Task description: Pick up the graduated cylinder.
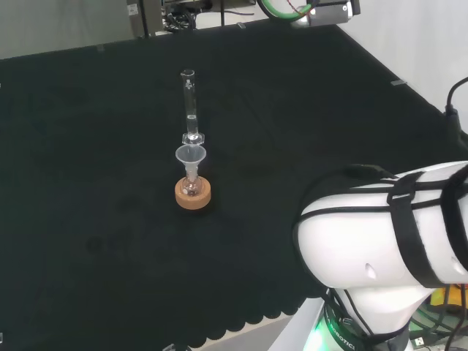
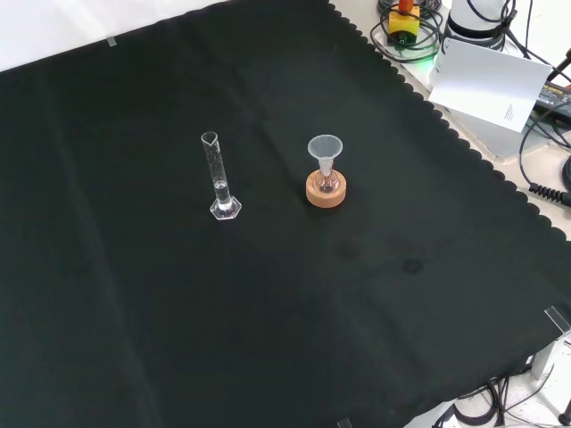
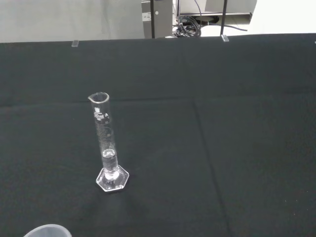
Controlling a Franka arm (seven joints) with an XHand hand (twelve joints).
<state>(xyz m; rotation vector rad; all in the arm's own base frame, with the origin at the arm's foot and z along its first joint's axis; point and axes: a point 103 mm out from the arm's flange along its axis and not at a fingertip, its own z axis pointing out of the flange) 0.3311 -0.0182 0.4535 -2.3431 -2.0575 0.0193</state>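
A clear graduated cylinder stands upright on the black cloth, on a hexagonal foot. In the front view the graduated cylinder is left of the middle. In the wrist view the graduated cylinder stands some way off, with bare cloth around it and a little liquid low in its tube.
A small flask with a clear funnel in its neck sits on a cork ring, nearer than the cylinder in the head view. The cork ring is right of the cylinder in the front view. The arm's white link fills the head view's lower right.
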